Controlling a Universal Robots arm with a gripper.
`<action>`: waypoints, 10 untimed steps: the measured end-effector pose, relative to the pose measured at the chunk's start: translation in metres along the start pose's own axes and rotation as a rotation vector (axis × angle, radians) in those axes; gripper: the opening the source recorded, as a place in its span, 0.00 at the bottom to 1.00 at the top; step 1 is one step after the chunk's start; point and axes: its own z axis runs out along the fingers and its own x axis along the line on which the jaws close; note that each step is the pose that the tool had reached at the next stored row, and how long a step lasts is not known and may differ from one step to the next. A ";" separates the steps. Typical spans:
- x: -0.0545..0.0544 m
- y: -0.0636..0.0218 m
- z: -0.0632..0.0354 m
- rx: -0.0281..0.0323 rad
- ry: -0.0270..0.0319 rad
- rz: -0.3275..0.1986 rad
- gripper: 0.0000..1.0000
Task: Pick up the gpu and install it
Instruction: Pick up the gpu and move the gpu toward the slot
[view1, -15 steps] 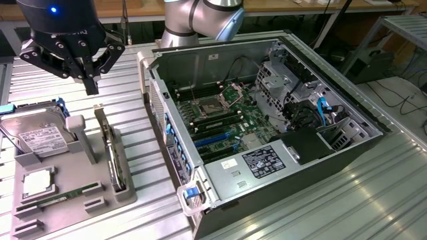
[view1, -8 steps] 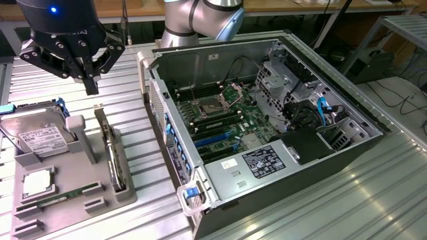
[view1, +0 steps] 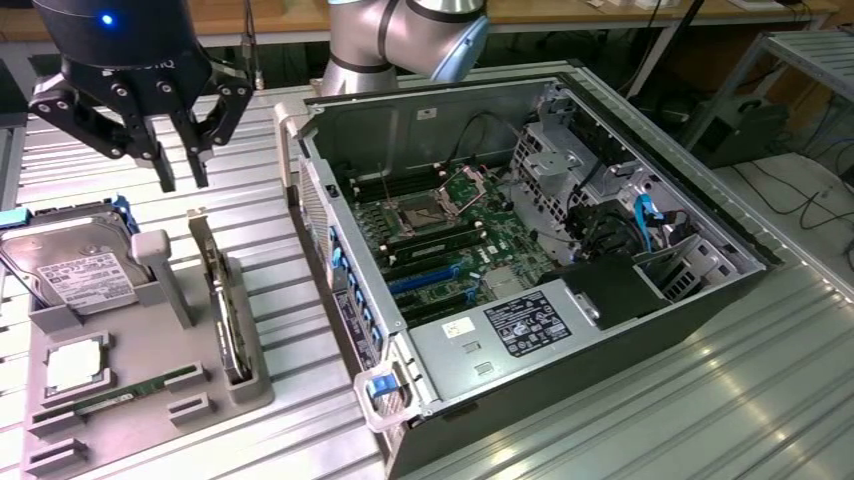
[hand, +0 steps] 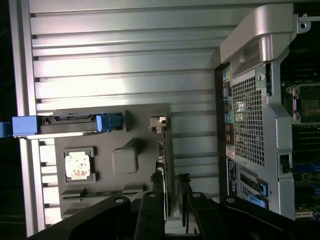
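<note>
**Just above the gpu, gripper parted and empty**

Right now I see the gripper hanging in the air over the grey holder tray, at the exterior view's upper left. Its two black fingers stand a narrow way apart, with nothing between them and nothing touching them.

The gpu stands on its long edge in a slot along the side of the tray nearest the computer case. Its silver bracket end points up toward the gripper. From the wrist view, the card runs edge-on in line with the gap between the fingers, and clear of them.

On the same tray, the silver hard drive with the white label leans in its blue-railed cradle. The processor sits in a square pocket, and the green memory stick stands on its long edge near it. The case lies open on the slatted metal table, motherboard exposed.
</note>
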 end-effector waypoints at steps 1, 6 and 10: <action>0.000 0.0000 0.0000 0.0000 0.0000 0.000 0.36; 0.000 0.0000 0.0000 0.0000 0.0000 0.000 0.54; 0.000 -0.0036 0.0000 -0.0017 0.0009 -0.017 0.66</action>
